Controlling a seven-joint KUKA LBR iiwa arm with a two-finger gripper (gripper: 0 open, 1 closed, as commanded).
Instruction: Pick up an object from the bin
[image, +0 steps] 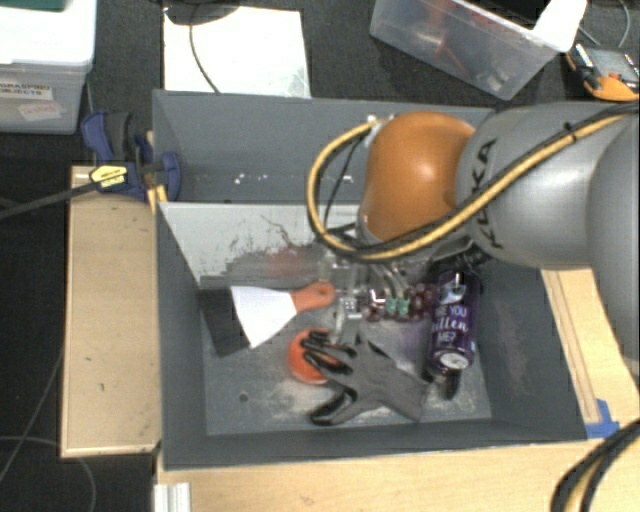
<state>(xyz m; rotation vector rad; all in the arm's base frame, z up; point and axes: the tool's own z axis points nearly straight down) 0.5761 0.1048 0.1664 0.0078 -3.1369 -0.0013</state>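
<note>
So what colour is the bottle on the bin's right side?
Purple; the bottle shows in the camera view.

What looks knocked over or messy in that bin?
The purple bottle lies tipped over by the bin's right side. A grey glove sprawls crumpled next to it. The bin's back wall is scuffed with reddish marks.

The bin (225, 250) is matt grey metal, its back wall scuffed and scratched. The grey glove (395, 380) looks soft and dull. The purple bottle (452, 322) shines like glossy plastic, as does the arm's smooth orange cover (415, 170); the white blade (262, 312) looks matt
</note>
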